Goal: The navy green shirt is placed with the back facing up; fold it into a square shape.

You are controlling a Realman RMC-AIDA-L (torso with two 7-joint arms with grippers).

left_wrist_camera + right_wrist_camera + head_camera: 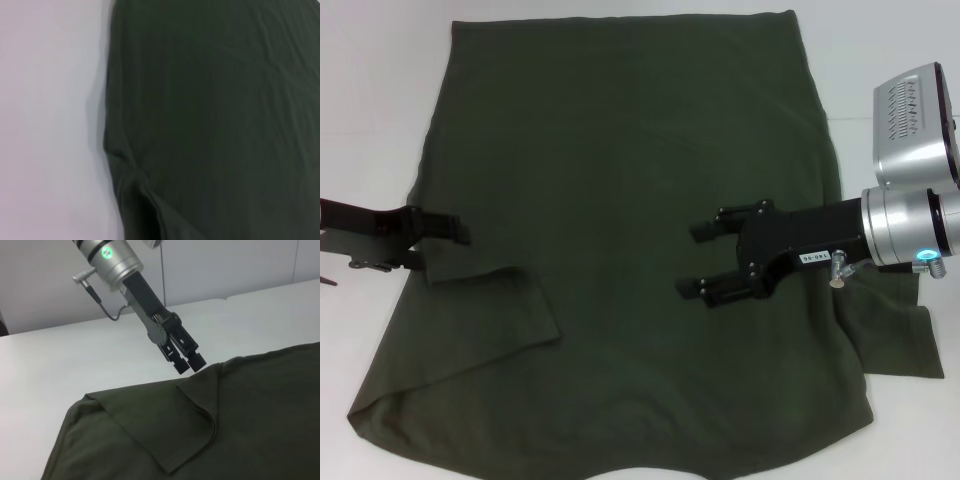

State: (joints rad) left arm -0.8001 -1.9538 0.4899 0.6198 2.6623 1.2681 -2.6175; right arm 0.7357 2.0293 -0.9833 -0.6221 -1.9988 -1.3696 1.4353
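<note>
Navy green shirt [620, 200] on white table [370, 100]

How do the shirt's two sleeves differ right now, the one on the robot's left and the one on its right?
The left sleeve is folded inward, lying on the navy green shirt; the right sleeve is spread outward on the table. The left gripper sits at the shirt's edge just above the left sleeve; the right gripper hovers open over the body, away from the right sleeve. Both are plain olive.
</note>
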